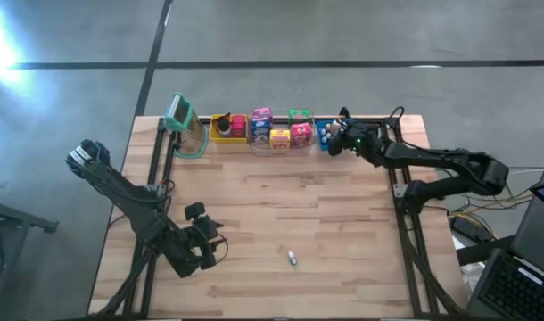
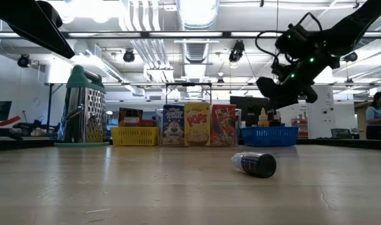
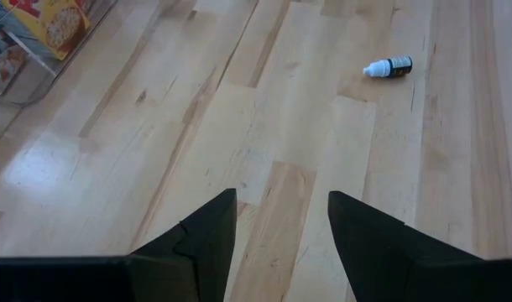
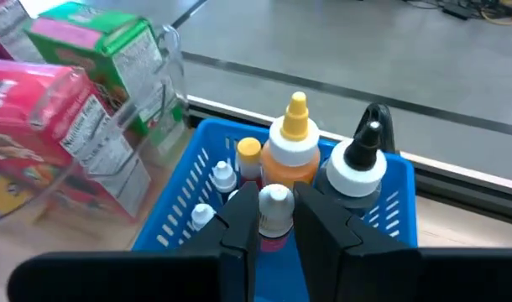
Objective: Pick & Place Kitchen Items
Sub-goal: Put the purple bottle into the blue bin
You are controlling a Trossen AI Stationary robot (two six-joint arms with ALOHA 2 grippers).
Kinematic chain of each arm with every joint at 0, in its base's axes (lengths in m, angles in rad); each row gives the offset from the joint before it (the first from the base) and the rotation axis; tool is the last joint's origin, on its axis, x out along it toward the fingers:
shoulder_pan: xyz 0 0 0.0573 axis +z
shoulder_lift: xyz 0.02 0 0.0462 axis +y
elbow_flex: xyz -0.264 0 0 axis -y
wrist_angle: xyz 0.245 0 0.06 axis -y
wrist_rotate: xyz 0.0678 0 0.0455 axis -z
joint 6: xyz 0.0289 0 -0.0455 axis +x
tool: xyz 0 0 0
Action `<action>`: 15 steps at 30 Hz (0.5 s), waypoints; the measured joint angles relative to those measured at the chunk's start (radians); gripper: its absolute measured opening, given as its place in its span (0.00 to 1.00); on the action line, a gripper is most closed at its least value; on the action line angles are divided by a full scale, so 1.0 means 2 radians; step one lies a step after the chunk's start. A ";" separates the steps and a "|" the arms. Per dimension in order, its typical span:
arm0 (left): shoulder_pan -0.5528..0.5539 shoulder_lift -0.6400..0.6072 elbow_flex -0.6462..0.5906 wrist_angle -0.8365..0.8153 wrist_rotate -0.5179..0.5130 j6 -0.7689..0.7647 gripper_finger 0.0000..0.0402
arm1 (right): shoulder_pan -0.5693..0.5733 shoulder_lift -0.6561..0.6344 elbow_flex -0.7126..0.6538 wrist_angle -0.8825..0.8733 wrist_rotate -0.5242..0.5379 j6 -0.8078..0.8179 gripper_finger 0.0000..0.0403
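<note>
High view straight down; low view level across table (image 2: 115,187) — both share far bins (image 1: 281,134).

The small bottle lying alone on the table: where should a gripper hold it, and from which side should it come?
Probably grip the small bottle across its dark body, coming from straight above. It lies on its side on the bare table, with its white cap at one end, so the round body is the widest part, and nothing stands near it. The open left gripper is nearest.
</note>
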 joint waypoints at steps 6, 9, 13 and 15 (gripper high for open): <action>0.000 0.000 0.000 0.000 0.000 0.000 0.49 | 0.001 0.056 -0.005 0.038 0.026 0.001 0.14; 0.000 0.000 0.000 0.000 0.000 0.000 0.49 | -0.001 0.081 -0.011 0.065 0.031 0.002 0.13; 0.000 0.000 0.000 0.000 0.000 0.000 0.49 | -0.001 0.107 -0.012 0.087 0.037 0.004 0.13; 0.000 0.000 0.000 0.000 0.000 0.000 0.49 | -0.001 0.116 -0.012 0.096 0.039 0.004 0.13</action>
